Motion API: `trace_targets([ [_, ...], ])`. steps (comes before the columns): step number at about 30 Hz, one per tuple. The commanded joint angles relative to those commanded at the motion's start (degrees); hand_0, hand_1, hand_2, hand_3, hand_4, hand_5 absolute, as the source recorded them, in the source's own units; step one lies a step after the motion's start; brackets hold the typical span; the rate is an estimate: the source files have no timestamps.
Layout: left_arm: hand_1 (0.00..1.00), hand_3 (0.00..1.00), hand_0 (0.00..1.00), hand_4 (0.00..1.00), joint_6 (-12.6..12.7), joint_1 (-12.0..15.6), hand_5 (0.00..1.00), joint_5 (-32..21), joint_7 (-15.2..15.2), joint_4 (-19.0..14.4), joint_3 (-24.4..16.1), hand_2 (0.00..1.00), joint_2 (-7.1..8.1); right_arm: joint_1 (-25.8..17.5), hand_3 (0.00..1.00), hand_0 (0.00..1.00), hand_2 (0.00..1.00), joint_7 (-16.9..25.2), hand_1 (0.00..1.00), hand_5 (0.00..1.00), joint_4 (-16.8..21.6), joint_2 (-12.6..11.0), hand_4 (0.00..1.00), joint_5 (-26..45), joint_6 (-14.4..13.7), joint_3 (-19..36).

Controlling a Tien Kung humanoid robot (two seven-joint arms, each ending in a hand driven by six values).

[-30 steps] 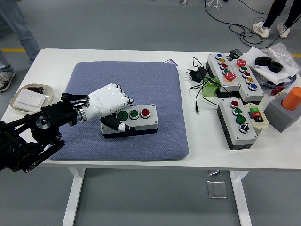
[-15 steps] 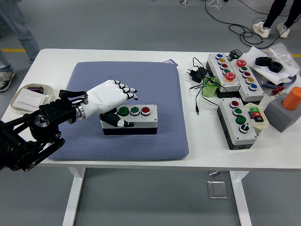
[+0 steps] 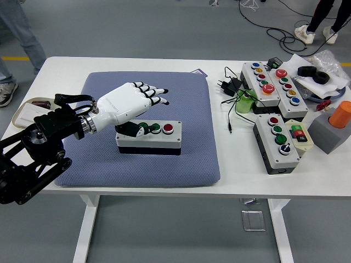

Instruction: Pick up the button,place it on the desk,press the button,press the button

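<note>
Hand: left hand (image 3: pixel 130 101) is hovering over the button box (image 3: pixel 148 137), fingers spread wide, holding nothing.
Box: is resting on the blue mat (image 3: pixel 192 115).

The button box (image 3: pixel 149 137) is a low, oblong case with a pale grey top and a black lower body. It lies flat on the blue-grey pad (image 3: pixel 192 153), near the pad's middle and a little toward the near edge, its long side roughly parallel to the table's (image 3: pixel 236 181) front edge. Three round buttons sit in a row along its top: two green ones (image 3: pixel 154 129) toward the left and a red one (image 3: pixel 168 129) at the right. The box's left end and part of the leftmost button are hidden, so whether that button is pressed down cannot be told.
</note>
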Motion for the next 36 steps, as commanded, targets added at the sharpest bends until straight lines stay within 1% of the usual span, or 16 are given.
trace_targets([
  [1, 0.801, 0.848, 0.710, 0.658, -1.09, 0.54, 0.114, 0.00, 0.23, -2.07, -0.63, 0.908, 0.40, -0.04, 0.582, 0.627, 0.539, -0.02, 0.477, 0.022, 0.00, 0.03, 0.280, -0.06, 0.00, 0.07],
  [2, 0.801, 0.848, 0.710, 0.658, -1.50, 0.74, 0.114, 0.00, 0.33, -3.56, -0.87, 0.908, 0.55, -0.05, 0.582, 0.627, 0.539, -0.03, 0.477, 0.022, 0.00, 0.04, 0.280, -0.10, 0.00, 0.11],
  [4, 0.801, 0.848, 0.710, 0.658, -0.98, 1.53, 0.114, 0.00, 1.57, -5.97, -1.81, 0.908, 0.81, -0.06, 0.582, 0.627, 0.539, -0.10, 0.477, 0.022, 0.00, 0.03, 0.280, -0.38, 0.02, 0.22],
  [6, 0.801, 0.848, 0.710, 0.658, -0.05, 2.38, 0.114, 0.00, 4.02, -8.54, -3.06, 0.908, 0.95, -0.11, 0.582, 0.627, 0.539, -0.07, 0.477, 0.022, 0.00, 0.03, 0.280, -0.22, 0.02, 0.06],
  [7, 0.204, 0.758, 0.300, 0.463, -0.14, 2.67, 0.002, 0.00, 5.33, -9.68, -3.66, 0.232, 1.01, -0.16, 0.582, 0.627, 0.539, -0.05, 0.477, 0.022, 0.00, 0.06, 0.279, -0.07, -0.01, 0.03],
  [9, 0.204, 0.758, 0.300, 0.463, -0.54, 2.84, 0.002, 0.00, 7.17, -10.85, -4.11, 0.232, 1.05, -0.19, 0.582, 0.627, 0.539, -0.06, 0.477, 0.022, 0.00, 0.06, 0.279, -0.08, -0.02, 0.05],
  [12, 0.204, 0.758, 0.300, 0.463, -3.29, 2.69, 0.002, 0.00, 8.92, -11.61, -4.29, 0.232, 1.06, -0.21, 0.582, 0.627, 0.539, -0.15, 0.477, 0.022, 0.00, 0.06, 0.279, -0.37, -0.02, 0.21],
  [13, 0.004, 0.741, 0.148, 0.353, -4.25, 2.69, 0.002, 0.00, 9.23, -11.73, -4.36, 0.053, 1.06, -0.22, 0.582, 0.627, 0.539, -0.15, 0.477, 0.022, 0.00, 0.06, 0.280, -0.35, -0.03, 0.20],
  [16, 0.004, 0.741, 0.148, 0.353, -8.06, 2.81, 0.002, 0.00, 9.88, -12.12, -4.52, 0.053, 1.13, -0.24, 0.582, 0.627, 0.539, -0.13, 0.477, 0.022, 0.00, 0.06, 0.280, -0.31, -0.03, 0.12],
  [18, 0.004, 0.741, 0.148, 0.353, -9.31, 2.85, 0.002, 0.00, 10.32, -12.31, -4.47, 0.053, 1.18, -0.25, 0.582, 0.627, 0.539, -0.11, 0.477, 0.022, 0.00, 0.04, 0.280, -0.26, -0.02, 0.08],
  [19, 0.002, 0.728, 0.092, 0.312, -10.77, 2.87, 0.002, 0.00, 10.69, -12.45, -4.42, 0.031, 1.21, -0.26, 0.582, 0.627, 0.539, -0.08, 0.477, 0.022, 0.00, 0.03, 0.279, -0.20, -0.02, 0.05],
  [20, 0.002, 0.728, 0.092, 0.312, -11.97, 2.72, 0.002, 0.00, 11.05, -12.37, -4.09, 0.031, 1.16, -0.26, 0.582, 0.627, 0.539, -0.11, 0.477, 0.022, 0.00, 0.04, 0.279, -0.32, -0.05, 0.14],
  [24, 0.002, 0.728, 0.092, 0.312, -13.78, 2.49, 0.002, 0.00, 11.95, -11.86, -3.42, 0.031, 0.89, -0.30, 0.582, 0.627, 0.539, -0.09, 0.477, 0.022, 0.00, 0.04, 0.279, -0.15, -0.01, -0.05],
  [25, 0.002, 0.716, 0.055, 0.339, -13.91, 2.47, 0.002, 0.00, 12.04, -11.79, -3.35, 0.006, 0.86, -0.31, 0.582, 0.627, 0.539, -0.08, 0.477, 0.022, 0.00, 0.05, 0.280, -0.13, -0.01, -0.07],
  [28, 0.002, 0.716, 0.055, 0.339, -15.57, 2.28, 0.002, 0.00, 12.89, -11.15, -2.68, 0.006, 0.65, -0.34, 0.582, 0.627, 0.539, -0.13, 0.477, 0.022, 0.00, 0.05, 0.280, -0.24, 0.02, -0.06],
  [36, 0.002, 0.717, 0.055, 0.321, -16.13, 2.35, 0.002, 0.00, 13.23, -9.65, -1.18, 0.002, 0.62, -0.54, 0.582, 0.627, 0.539, -0.15, 0.477, 0.022, 0.00, 0.05, 0.280, -0.23, 0.00, -0.12],
])
